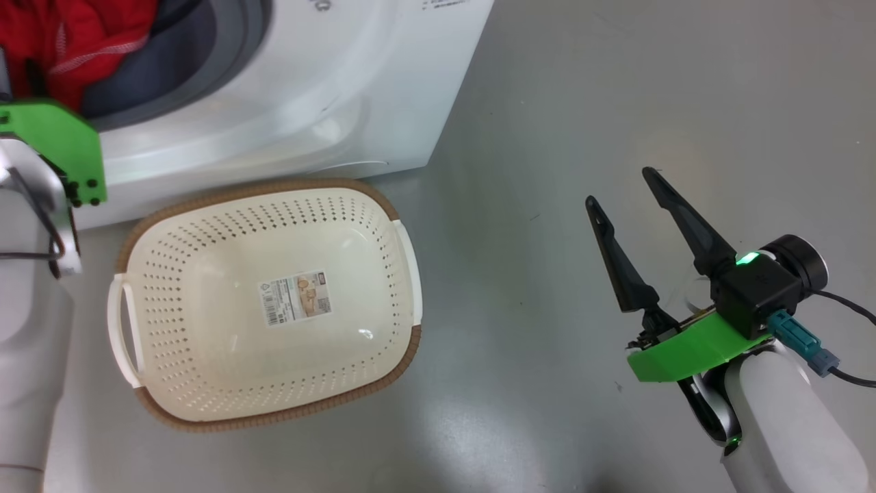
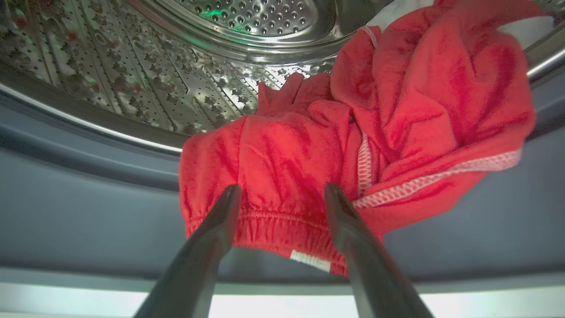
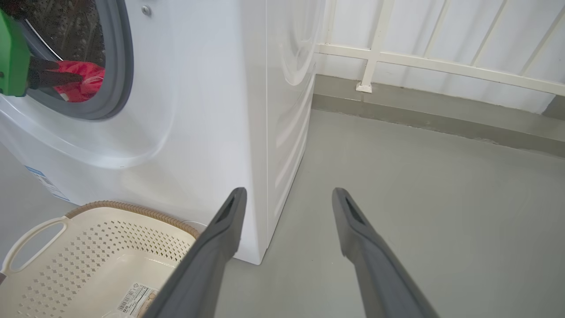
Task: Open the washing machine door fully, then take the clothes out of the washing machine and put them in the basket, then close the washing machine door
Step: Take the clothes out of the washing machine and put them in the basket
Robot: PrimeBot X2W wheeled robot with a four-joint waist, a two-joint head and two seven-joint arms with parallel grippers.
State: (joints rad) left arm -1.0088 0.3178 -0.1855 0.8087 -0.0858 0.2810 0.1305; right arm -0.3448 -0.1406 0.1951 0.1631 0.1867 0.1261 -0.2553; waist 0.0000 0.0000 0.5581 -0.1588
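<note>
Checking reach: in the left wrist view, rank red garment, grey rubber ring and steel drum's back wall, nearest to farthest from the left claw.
1. Red garment, at the tips of the left claw, centre.
2. Grey rubber ring, just beneath it, lower left.
3. Steel drum's back wall, deep inside, top.

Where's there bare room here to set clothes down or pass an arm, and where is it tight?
Free: inside the basket, which holds just its sticker; the grey floor between it and the open right pincer, right of the washing machine. Crowded: the drum mouth, where the open left pincer is at the red clothes spilling over the rubber ring.
</note>
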